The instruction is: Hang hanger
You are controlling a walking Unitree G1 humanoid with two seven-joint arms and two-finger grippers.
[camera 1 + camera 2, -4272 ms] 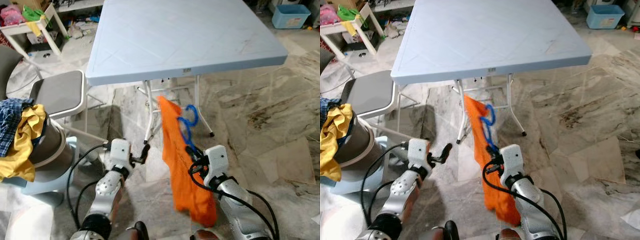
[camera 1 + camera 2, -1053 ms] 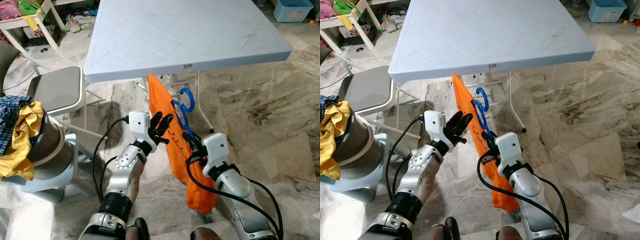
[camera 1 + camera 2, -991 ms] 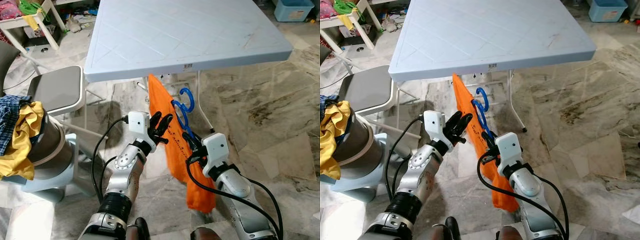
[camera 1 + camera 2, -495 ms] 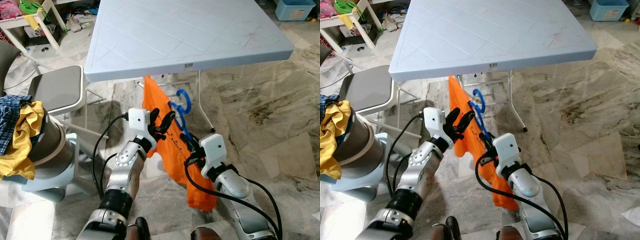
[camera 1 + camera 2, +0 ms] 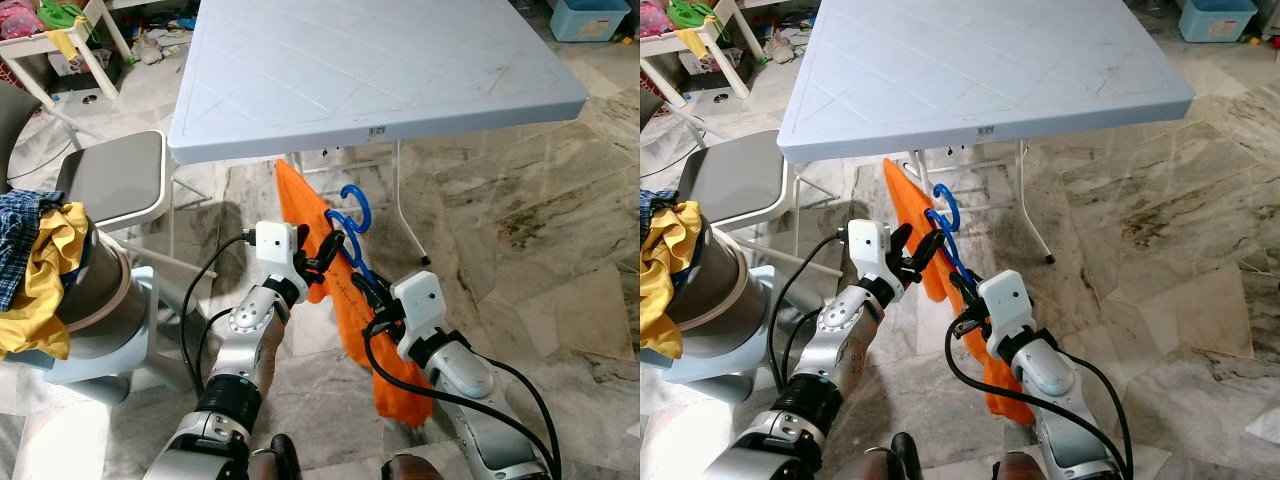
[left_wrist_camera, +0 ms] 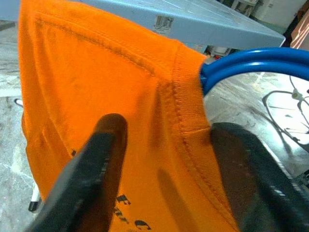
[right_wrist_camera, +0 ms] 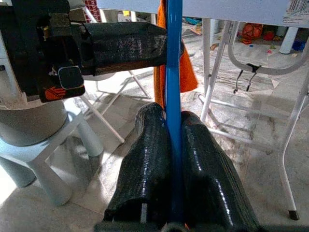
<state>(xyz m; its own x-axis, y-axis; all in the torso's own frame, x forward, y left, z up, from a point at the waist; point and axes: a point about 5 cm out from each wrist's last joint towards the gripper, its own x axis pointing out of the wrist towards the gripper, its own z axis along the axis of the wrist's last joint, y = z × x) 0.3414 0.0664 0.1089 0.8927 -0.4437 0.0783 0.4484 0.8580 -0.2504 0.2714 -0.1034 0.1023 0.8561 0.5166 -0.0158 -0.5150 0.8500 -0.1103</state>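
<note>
Since a moment ago we have drawn the blue hanger (image 5: pixel 350 215) and orange shirt (image 5: pixel 345 290) up and slightly leftward beneath the desk (image 5: pixel 370 70). Our right claw (image 7: pixel 166 130) is clamped on the hanger; our left claw (image 6: pixel 159 159), fingers apart, is straddling the collar, probably steadying it.

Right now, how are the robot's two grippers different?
The right gripper is shut on the blue hanger; the left gripper is open, its fingers spread on either side of the orange shirt. The right gripper sits lower and nearer the robot; the left reaches higher, by the shirt's collar. Both have black fingers.
</note>
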